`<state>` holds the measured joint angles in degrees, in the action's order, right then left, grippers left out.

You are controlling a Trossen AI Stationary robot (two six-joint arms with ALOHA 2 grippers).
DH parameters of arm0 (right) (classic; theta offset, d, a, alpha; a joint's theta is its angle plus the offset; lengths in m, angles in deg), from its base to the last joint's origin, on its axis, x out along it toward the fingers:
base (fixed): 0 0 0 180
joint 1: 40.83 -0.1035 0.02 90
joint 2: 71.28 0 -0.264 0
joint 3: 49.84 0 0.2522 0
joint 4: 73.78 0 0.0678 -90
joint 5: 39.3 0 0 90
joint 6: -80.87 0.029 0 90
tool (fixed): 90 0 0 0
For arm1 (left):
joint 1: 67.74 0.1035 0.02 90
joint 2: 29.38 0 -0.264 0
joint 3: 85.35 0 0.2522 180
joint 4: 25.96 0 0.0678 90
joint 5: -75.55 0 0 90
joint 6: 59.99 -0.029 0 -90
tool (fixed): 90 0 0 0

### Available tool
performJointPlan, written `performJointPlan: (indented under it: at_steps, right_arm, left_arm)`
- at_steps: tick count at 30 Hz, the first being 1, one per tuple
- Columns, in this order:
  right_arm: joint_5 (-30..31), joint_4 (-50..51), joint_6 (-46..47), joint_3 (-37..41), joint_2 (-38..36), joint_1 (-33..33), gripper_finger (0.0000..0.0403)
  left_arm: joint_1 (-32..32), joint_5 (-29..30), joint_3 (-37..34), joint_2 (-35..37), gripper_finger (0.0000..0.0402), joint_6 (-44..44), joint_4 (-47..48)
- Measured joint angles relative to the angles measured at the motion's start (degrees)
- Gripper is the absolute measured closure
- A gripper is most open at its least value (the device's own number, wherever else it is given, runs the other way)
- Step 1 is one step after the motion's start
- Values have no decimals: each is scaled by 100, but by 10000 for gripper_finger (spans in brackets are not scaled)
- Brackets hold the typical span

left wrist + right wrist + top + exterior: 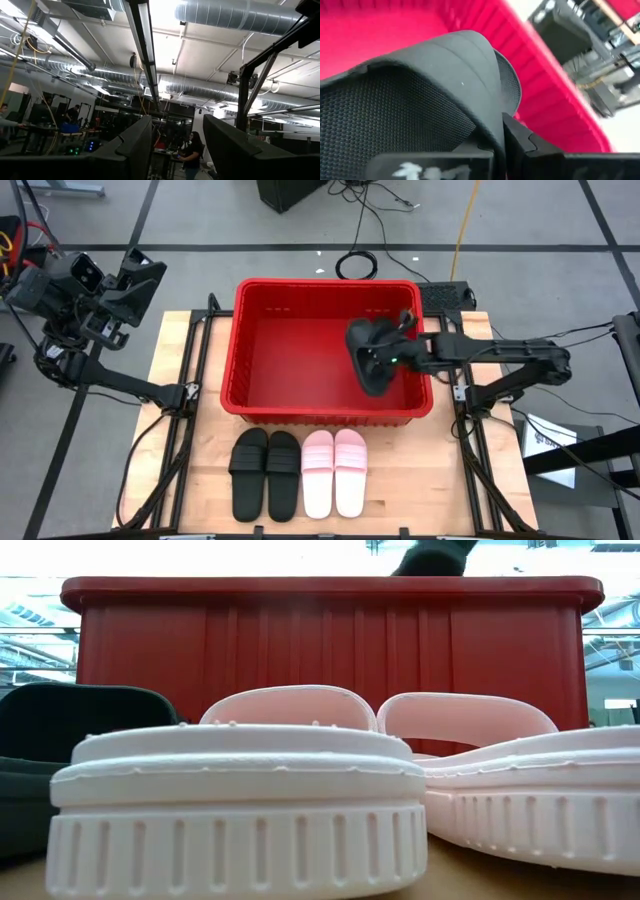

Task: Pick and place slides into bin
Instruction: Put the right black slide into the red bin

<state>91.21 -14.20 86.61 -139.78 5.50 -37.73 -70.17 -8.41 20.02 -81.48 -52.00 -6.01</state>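
Right gripper [385,360]: my jaws clamp a black slide [372,358] over the bin [240,340].
Left gripper [175,145]: jaws apart, empty.
Left: four slides on tabletop [180,450].

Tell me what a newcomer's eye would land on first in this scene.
The bright red bin dominates the middle of the table. Over its right side the right end effector is shut on a black slide. On the table in front of the bin, two black slides lie beside two pale pink slides, while the left end effector waits open, raised off the table's left side.
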Motion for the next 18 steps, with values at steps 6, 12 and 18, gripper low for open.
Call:
performJointPlan:
  at_steps: [6, 12, 18]
  right_arm:
    - [-18, 1019, 109, 20, 382, 0, 399]
    - [-47, 847, 174, 656, 411, -2, 399]
    - [-321, 497, 630, 1465, 268, 40, 399]
  left_arm:
    - [-1, 0, 0, 0, 215, 5, 4]
    - [2, 0, 0, 0, 215, 0, 7]
    - [-1, -2, 0, 0, 215, -2, 20]
